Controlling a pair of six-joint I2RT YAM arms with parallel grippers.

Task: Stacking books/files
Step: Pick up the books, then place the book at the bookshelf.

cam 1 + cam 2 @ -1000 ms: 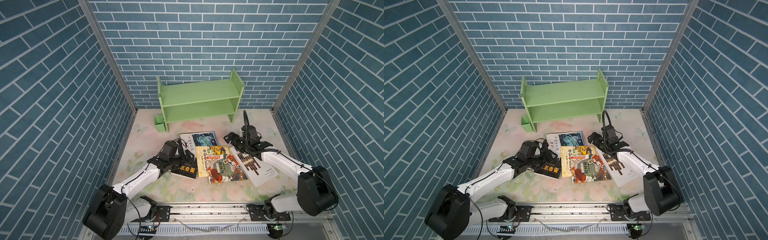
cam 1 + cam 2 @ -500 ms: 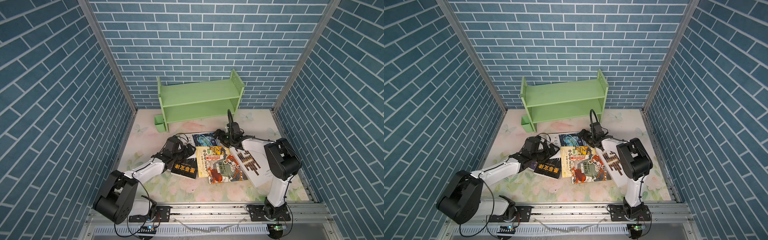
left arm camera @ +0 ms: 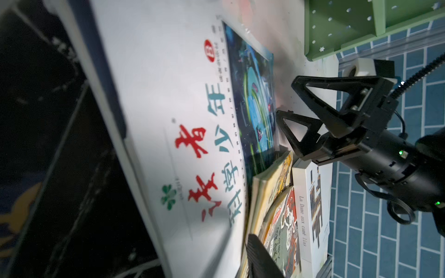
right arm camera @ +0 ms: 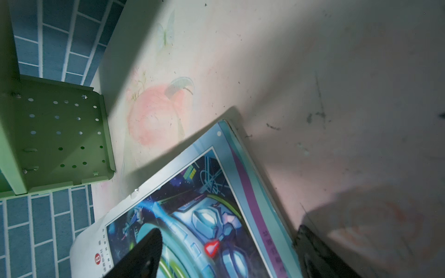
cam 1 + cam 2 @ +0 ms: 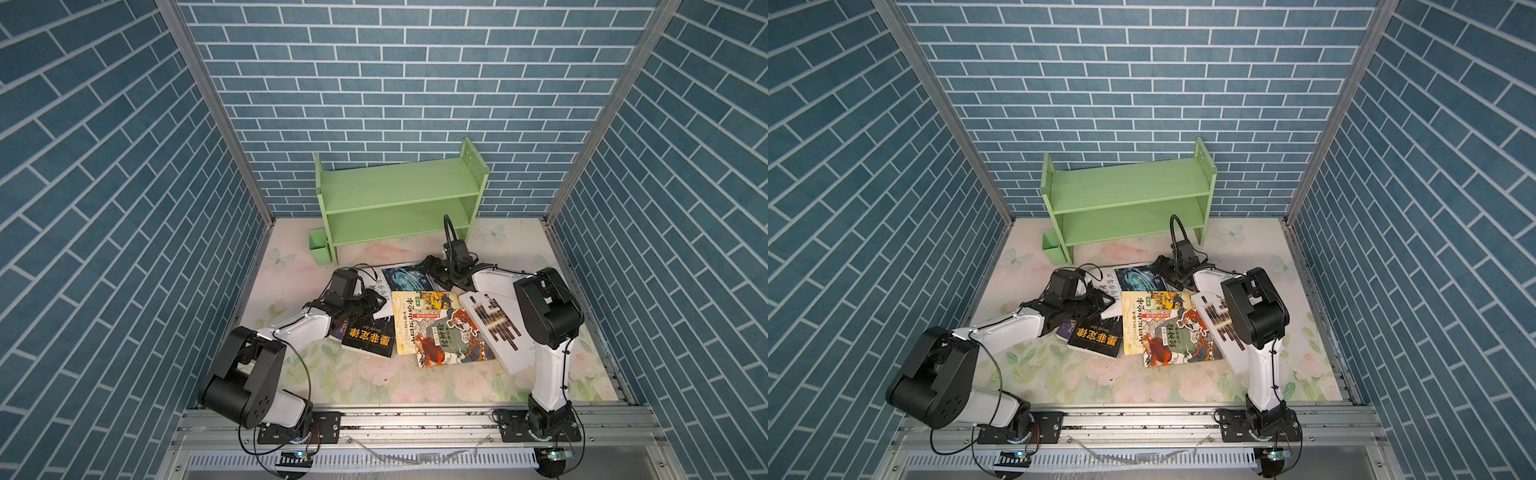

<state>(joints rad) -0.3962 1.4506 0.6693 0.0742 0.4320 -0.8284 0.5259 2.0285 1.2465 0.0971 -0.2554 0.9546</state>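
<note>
The white-blue book (image 5: 405, 279) lies central on the table (image 5: 365, 386): left gripper (image 5: 376, 306) pinched narrow on its near corner — apparently to lift it — right gripper (image 3: 285, 100) spread wide astride the far corner, likely to steady.

both top views are bright, even and sharp; the blue brick-patterned walls (image 5: 104, 208) splay at the edges. wrist views are dim, heavily shadowed, blurred up close.

We record a light green two-tier shelf (image 5: 399, 195) standing at the back, before the blue brick wall (image 5: 395, 83). A small green bin (image 5: 321, 248) sits at its foot. The tabletop (image 5: 374, 374) bears a pale floral print. An aluminium rail (image 5: 415, 417) runs along the front.
</note>
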